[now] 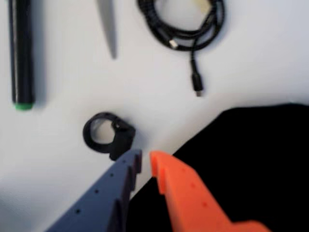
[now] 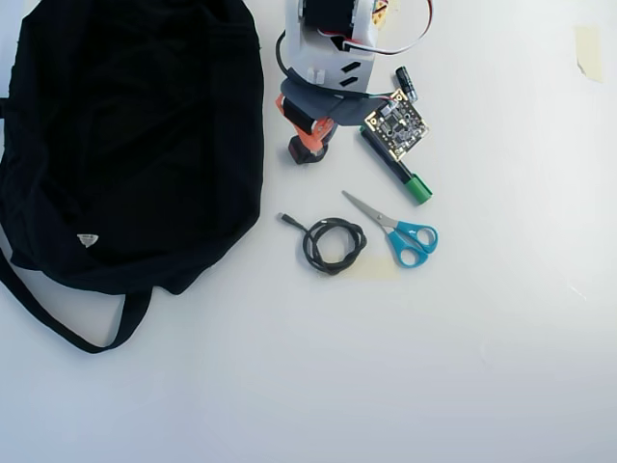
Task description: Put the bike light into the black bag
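Observation:
The bike light, a tiny black block with a round rubber loop, lies on the white table in the wrist view. It sits just left of my blue-grey finger's tip and is not held. My gripper is low over the table, its blue-grey and orange jaws nearly together with nothing between them. The black bag fills the lower right of the wrist view, close to the orange finger. In the overhead view the bag lies at the left and my gripper is just right of it. The light shows there at my gripper's tip.
A black marker with a green cap, blue-handled scissors and a coiled black cable lie right of the bag. A small black cylinder lies beside the arm. Bag straps trail at lower left.

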